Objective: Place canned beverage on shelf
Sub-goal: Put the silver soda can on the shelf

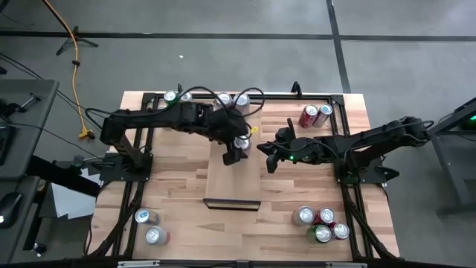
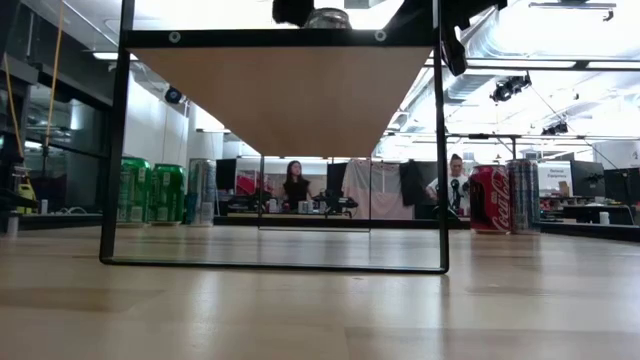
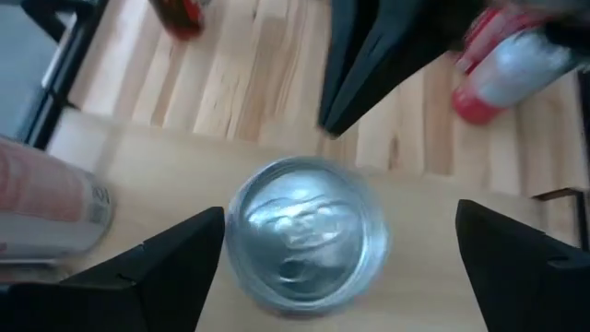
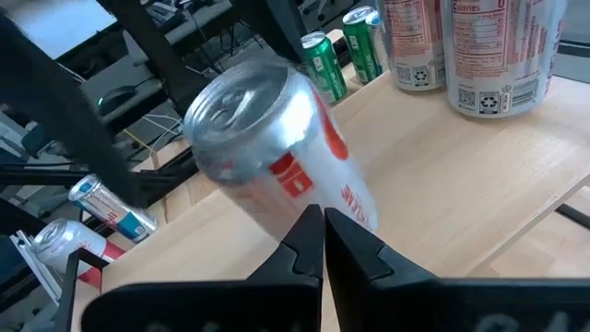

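Note:
A silver can with a red label (image 1: 242,143) (image 4: 277,157) stands upright on its base on the shelf (image 1: 223,186), a pale board raised on a black frame in the table's middle. My left gripper (image 1: 236,152) (image 3: 341,212) hovers just above the can (image 3: 309,231). It is open, with one finger on either side of the can's top and clear of it. My right gripper (image 1: 266,160) (image 4: 323,249) is shut and points at the can from the table's right side, a little apart from it. In the low view the shelf's underside (image 2: 280,100) shows with the can (image 2: 325,15) on top.
Two more cans (image 1: 232,100) stand at the shelf's far end. Other cans stand on the table: far left (image 1: 177,96), a red one and a silver one far right (image 1: 316,114), two near left (image 1: 150,227), and several near right (image 1: 321,225). People stand in the room beyond (image 2: 297,190).

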